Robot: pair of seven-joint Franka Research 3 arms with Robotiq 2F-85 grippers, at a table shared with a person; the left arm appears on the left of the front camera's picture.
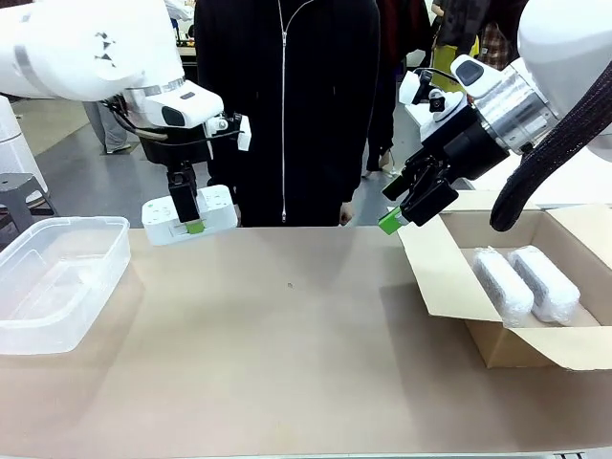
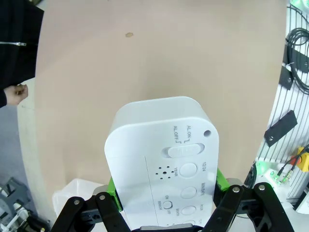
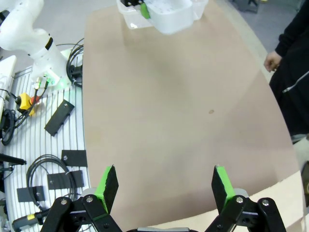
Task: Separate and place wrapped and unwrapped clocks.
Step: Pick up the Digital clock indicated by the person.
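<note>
The unwrapped clock (image 1: 189,212), bare white plastic, hangs in the air above the table's far left, just right of the clear bin. My left gripper (image 1: 192,224) is shut on it from above. In the left wrist view the clock's (image 2: 164,154) button side faces the camera, clamped between the green pads (image 2: 221,181). Two wrapped clocks (image 1: 504,285) (image 1: 545,281) in bubble wrap lie side by side in the cardboard box (image 1: 507,349) at the right. My right gripper (image 1: 406,212) hovers open and holds nothing above the box's left flap; its pads (image 3: 107,187) stand wide apart.
A clear plastic bin (image 1: 57,277) stands at the table's left edge. A person in a black jacket (image 1: 287,105) stands at the far side, one hand (image 1: 346,212) at the table edge. Brown table (image 1: 287,354) lies between bin and box.
</note>
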